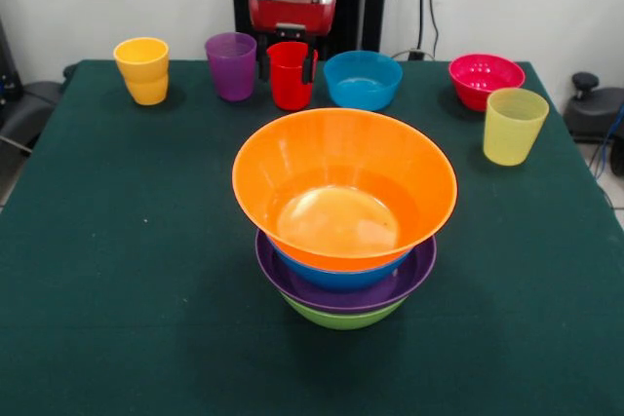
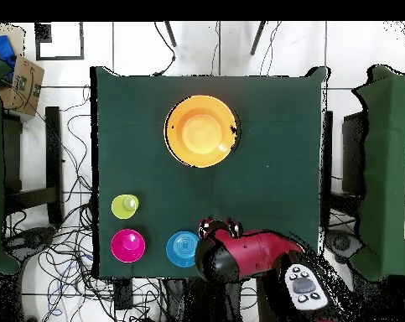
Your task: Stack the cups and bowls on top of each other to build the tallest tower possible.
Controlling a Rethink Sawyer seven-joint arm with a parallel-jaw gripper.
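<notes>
Red cup (image 1: 290, 74) between open gripper (image 1: 289, 63) fingers, behind tower (image 1: 343, 211), beside blue small bowl (image 1: 363, 79). I judge release step underway; next rise, leave cup on table.

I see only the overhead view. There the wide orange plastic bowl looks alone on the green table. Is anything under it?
Observer: Yes. In the front view the wide orange plastic bowl sits on top of a stack: a blue plastic bowl is directly under it, then a purple bowl, then a green bowl at the bottom.
Operator: In my view the arm covers part of the table's edge. What is below it?
Observer: The gripper is down at a red plastic cup, which stands upright on the table. I cannot tell whether it grips the cup.
</notes>
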